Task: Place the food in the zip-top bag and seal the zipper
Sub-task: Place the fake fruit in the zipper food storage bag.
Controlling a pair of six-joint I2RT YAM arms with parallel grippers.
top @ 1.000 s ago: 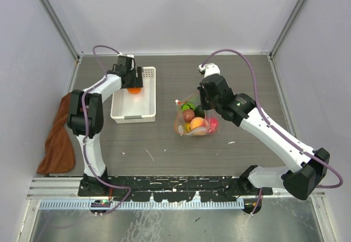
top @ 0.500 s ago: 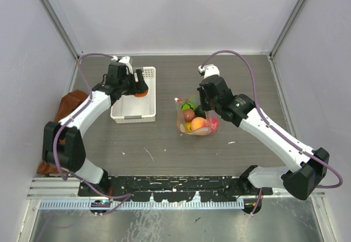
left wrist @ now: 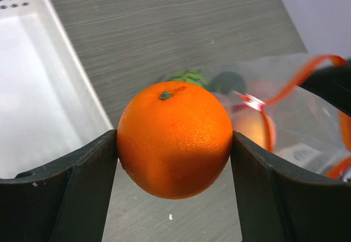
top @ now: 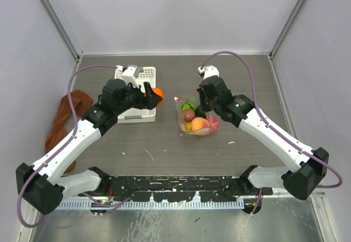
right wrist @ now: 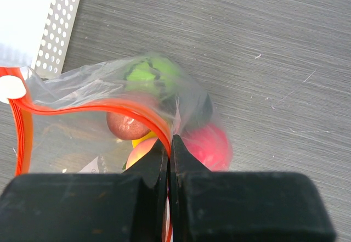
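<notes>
My left gripper [top: 154,96] is shut on an orange toy fruit [top: 157,94] and holds it in the air between the white basket and the bag; in the left wrist view the orange [left wrist: 174,139] fills the gap between both fingers. The clear zip-top bag [top: 196,117] lies mid-table with several toy foods inside: green, maroon, yellow, peach and magenta-red. My right gripper [right wrist: 170,150] is shut on the bag's mouth edge by the red-orange zipper strip [right wrist: 104,108] and holds the mouth open towards the left. The zipper tab [right wrist: 11,88] shows at the left end.
A white slotted basket [top: 143,76] stands at the back left, under my left arm. A brown cloth [top: 64,116] lies on the table by its left edge. Bare wood-grain table lies in front of the bag and to its right.
My left gripper has lifted the orange out of the white basket and carried it right, towards the bag. My right gripper has stayed shut on the bag's mouth.
</notes>
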